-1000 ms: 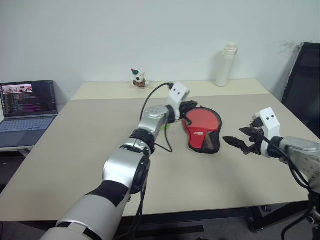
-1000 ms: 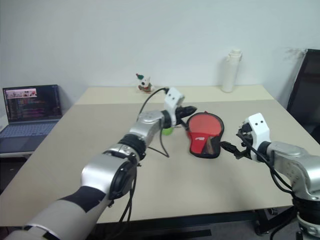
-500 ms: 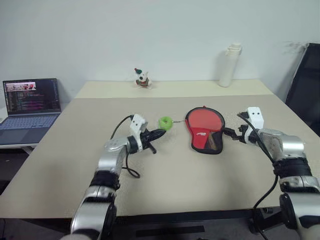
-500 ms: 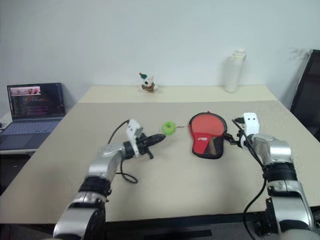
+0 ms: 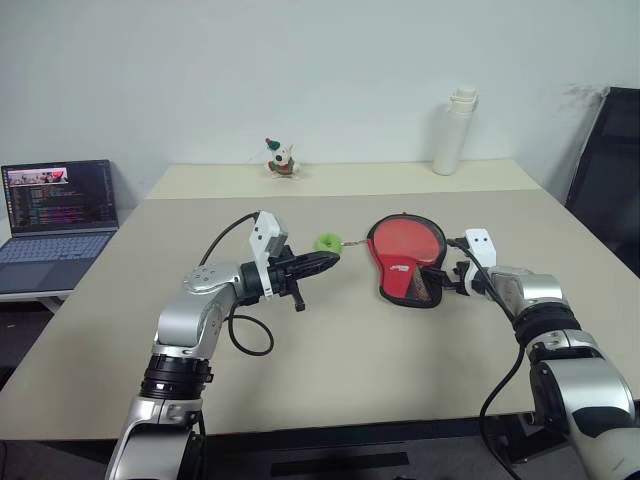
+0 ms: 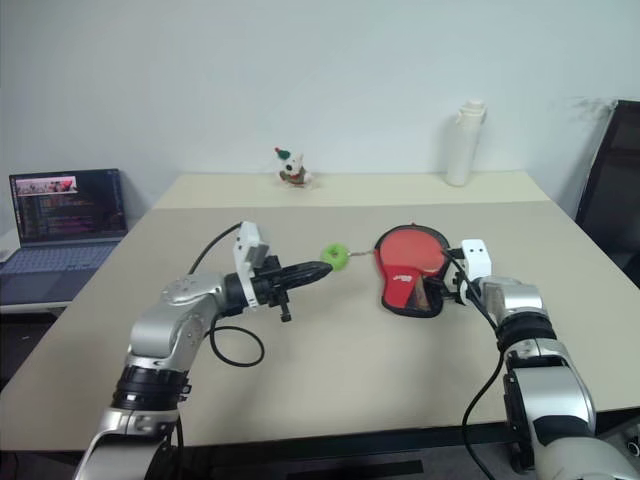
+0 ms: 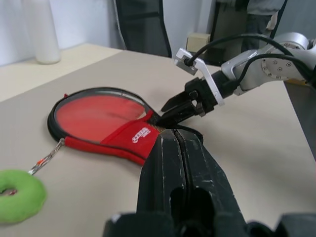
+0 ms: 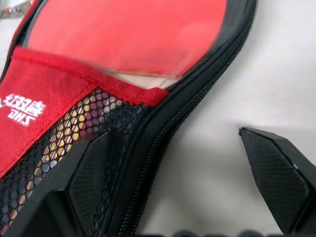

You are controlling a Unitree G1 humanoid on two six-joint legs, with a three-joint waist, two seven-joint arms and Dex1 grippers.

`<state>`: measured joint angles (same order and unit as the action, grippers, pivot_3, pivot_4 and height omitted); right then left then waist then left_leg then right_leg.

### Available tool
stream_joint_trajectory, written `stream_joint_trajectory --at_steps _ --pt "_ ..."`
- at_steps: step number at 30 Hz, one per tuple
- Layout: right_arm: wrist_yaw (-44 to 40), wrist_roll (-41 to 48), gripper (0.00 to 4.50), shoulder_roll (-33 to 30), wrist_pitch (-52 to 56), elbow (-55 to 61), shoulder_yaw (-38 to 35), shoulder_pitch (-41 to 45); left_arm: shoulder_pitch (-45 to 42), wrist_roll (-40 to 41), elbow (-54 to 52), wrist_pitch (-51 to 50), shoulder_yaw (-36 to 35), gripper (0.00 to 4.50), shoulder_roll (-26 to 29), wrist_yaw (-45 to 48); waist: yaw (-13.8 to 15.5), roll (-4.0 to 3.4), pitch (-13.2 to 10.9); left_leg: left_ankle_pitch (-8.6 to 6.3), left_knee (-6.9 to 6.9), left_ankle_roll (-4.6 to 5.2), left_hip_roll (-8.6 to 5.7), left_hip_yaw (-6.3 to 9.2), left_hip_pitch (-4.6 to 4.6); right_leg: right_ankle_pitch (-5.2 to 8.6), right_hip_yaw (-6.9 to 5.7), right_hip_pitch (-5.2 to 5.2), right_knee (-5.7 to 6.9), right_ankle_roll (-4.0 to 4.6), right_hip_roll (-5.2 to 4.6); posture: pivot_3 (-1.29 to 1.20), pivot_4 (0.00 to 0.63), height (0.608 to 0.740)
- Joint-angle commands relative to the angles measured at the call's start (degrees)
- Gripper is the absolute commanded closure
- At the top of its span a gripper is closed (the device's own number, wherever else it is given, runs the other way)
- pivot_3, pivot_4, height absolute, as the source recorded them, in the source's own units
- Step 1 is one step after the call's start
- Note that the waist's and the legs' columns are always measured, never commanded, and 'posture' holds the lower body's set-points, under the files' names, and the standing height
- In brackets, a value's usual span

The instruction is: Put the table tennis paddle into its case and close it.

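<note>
Paddle (image 5: 405, 238) lies inside unzipped case (image 5: 412, 283), frame centre, on worktop (image 5: 330, 340). Right end effector (image 5: 450, 283) released, at case edge for zipping. Left end effector (image 5: 325, 262) clenched, empty.

Beige table (image 5: 400, 360), plain white wall (image 5: 300, 70), open laptop (image 5: 55, 215), white bottle (image 5: 447, 131), black chair (image 5: 605, 170)

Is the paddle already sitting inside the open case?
Yes, the paddle's red face lies in the unzipped case, its handle tucked under the mesh pocket.
</note>
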<state>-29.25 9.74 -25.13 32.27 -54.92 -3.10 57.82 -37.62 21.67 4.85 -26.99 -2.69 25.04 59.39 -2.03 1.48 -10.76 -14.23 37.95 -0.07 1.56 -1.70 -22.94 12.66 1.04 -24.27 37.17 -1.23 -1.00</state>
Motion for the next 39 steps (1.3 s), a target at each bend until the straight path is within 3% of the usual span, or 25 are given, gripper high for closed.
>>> stream_joint_trajectory --at_steps 1,4,10,15,19,24,39 --pt "-1.03 -1.35 0.18 2.4 -1.88 -3.48 0.69 2.1 0.16 1.01 -2.24 0.44 0.06 4.5 0.89 -0.46 -0.09 -0.01 0.01 0.0 0.0 0.0 0.0 0.0 0.02 0.0 0.01 0.02 0.0 0.0 0.0 0.0 0.15 0.74" --pt "-1.11 -1.84 0.92 3.99 -2.61 -6.2 0.0 3.36 0.28 0.87 -2.27 0.59 0.48 4.5 0.97 -0.62 -0.66 -0.01 0.01 0.0 0.01 0.0 0.02 -0.02 0.07 -0.01 0.05 0.04 0.01 0.01 0.01 0.0 0.15 0.74" --pt "-0.45 -1.92 3.0 5.86 -2.86 -10.76 -1.5 4.68 0.94 0.64 -2.87 0.68 0.72 4.5 1.94 -0.81 -1.38 -0.01 0.04 0.0 0.01 0.0 0.05 0.01 0.18 -0.02 0.07 0.1 0.08 0.03 0.03 0.0 0.15 0.74" --pt "-2.23 -0.77 4.46 6.61 -1.14 -11.97 -3.79 5.15 3.15 1.23 -4.65 0.0 1.01 4.5 4.01 0.09 -1.39 -0.02 0.08 0.0 0.01 0.0 0.05 0.02 0.23 -0.02 0.1 0.13 0.11 0.04 0.04 0.0 0.15 0.74" --pt "-9.42 1.36 4.49 7.89 3.83 -8.72 -4.41 5.39 6.63 4.23 -8.23 -3.61 1.21 4.5 7.33 3.7 -1.48 -0.02 0.07 0.0 -0.03 0.0 0.07 0.02 0.2 -0.02 0.12 0.1 0.08 0.04 0.04 0.0 0.15 0.74" --pt "-16.27 5.03 4.49 9.45 14.51 4.07 -2.76 2.72 12.64 7.59 -14.45 -7.52 2.09 4.5 13.43 9.08 -2.16 -0.04 0.06 -0.01 -0.13 0.01 0.19 0.07 0.15 -0.01 0.11 -0.02 0.09 0.08 0.15 0.0 0.15 0.74" --pt "-12.93 14.65 4.49 9.56 41.74 52.57 4.03 -20.9 20.47 11.13 -22.7 -10.17 3.14 4.5 18.83 11.73 -1.14 -0.04 0.06 -0.01 -0.12 0.0 0.13 0.17 0.01 0.03 0.0 -0.09 0.04 0.08 0.09 0.0 0.15 0.74"
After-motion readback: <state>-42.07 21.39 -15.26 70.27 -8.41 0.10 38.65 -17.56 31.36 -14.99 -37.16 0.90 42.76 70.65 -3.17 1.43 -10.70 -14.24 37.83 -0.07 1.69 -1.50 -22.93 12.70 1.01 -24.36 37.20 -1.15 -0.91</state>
